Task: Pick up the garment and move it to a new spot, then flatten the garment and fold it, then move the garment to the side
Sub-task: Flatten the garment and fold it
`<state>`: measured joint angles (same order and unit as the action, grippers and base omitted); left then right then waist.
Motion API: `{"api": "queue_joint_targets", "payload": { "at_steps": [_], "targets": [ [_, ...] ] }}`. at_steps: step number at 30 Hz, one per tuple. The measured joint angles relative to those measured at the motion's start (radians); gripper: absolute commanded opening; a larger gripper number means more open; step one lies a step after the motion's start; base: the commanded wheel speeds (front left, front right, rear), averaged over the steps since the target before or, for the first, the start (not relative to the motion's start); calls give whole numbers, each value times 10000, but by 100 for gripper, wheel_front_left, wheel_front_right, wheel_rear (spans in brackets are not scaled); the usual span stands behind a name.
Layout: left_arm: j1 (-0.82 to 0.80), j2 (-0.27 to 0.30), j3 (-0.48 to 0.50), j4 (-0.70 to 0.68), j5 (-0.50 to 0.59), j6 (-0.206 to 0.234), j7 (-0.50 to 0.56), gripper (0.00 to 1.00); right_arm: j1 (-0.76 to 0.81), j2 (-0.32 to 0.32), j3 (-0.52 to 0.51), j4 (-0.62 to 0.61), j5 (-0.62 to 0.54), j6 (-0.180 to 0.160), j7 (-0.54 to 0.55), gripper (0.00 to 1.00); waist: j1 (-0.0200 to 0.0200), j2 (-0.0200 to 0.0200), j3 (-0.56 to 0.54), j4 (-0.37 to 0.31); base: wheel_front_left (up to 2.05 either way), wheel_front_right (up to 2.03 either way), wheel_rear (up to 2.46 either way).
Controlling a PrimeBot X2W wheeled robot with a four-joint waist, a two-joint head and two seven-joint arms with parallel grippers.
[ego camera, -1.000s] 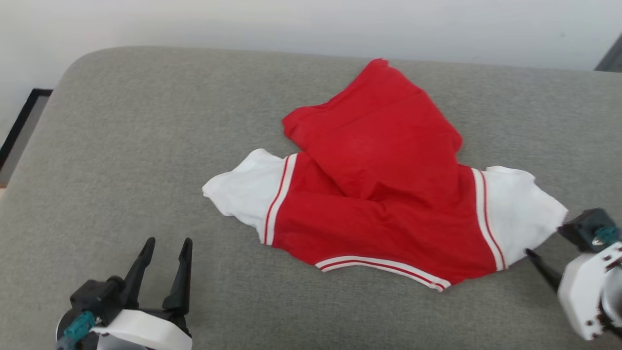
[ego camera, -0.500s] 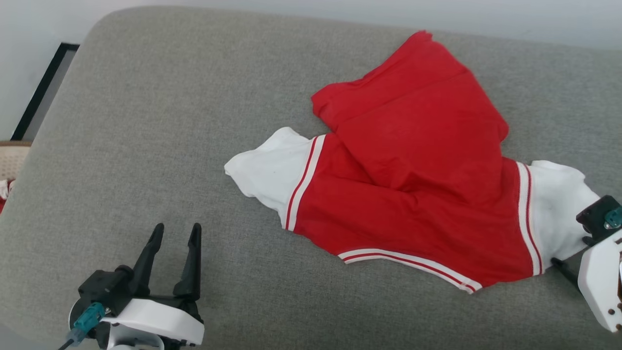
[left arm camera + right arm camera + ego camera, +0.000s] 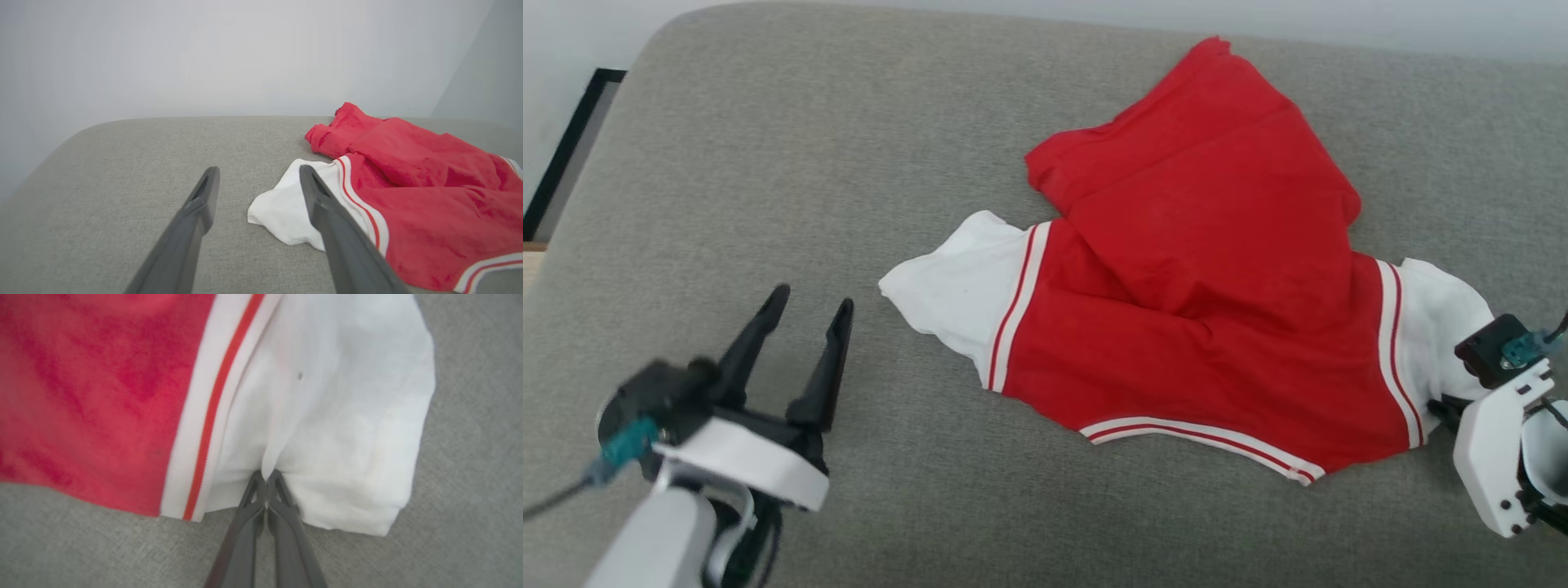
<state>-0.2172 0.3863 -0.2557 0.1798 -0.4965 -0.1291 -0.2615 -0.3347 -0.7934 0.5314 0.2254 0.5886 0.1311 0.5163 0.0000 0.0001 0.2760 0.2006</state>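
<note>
Pinching the garment (image 3: 1176, 327) by a sleeve

Right pincer (image 3: 267, 477) clamped on the white sleeve's (image 3: 335, 416) edge; left pincer (image 3: 813, 298) open, near the other sleeve, apart; garment crumpled on the grey cushion (image 3: 768, 163), red body folded over farther back.

The garment (image 3: 1201, 327) is a red shirt of thin, soft cloth with white sleeves. It lies crumpled and half folded on the grey cushion (image 3: 768, 204), right of centre in the head view. The red body is doubled over itself, and a loose creased flap runs toward the upper right of the frame, ending in a peak at the top. The left sleeve (image 3: 952, 298) spreads flat at mid-frame. The right sleeve (image 3: 1433, 327) lies at the right edge, its lower edge gathered into a tight pinched pleat. White-and-red striped trim (image 3: 1201, 433) borders both sleeve seams and the curved lower edge.
</note>
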Motion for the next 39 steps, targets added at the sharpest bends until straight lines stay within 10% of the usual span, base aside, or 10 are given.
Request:
{"api": "queue_joint_targets", "payload": {
  "at_steps": [5,11,27,28,31,39],
  "targets": [
    [-1332,1877,-2497,142,-2173,-17,903,100,-285,169,176,92,-63,0,-123,0,0,0,119,-222,0,0,0],
    [-3145,3816,-5172,-121,-6144,-17,5392,100,-715,222,336,-54,-284,36,-50,0,0,0,402,-421,0,0,0],
    [-5683,3221,-6132,1967,-9846,-15,8046,100,-1256,779,224,-888,-1191,40,368,0,0,0,1338,-1051,0,0,0],
    [-5732,3200,-6184,2017,-9864,-17,8069,97,-1261,811,209,-905,-1225,40,366,0,0,0,1365,-1077,0,0,0],
    [-5800,3237,-6351,2104,-9797,-27,7961,0,-1263,911,153,-917,-1289,40,332,0,0,0,1392,-1151,0,0,0],
    [-5556,3411,-6341,1705,-10115,-27,6974,0,-1040,1354,-261,-736,-1344,-2,-522,0,0,-1,1008,-1263,0,0,0]
  ]
}}
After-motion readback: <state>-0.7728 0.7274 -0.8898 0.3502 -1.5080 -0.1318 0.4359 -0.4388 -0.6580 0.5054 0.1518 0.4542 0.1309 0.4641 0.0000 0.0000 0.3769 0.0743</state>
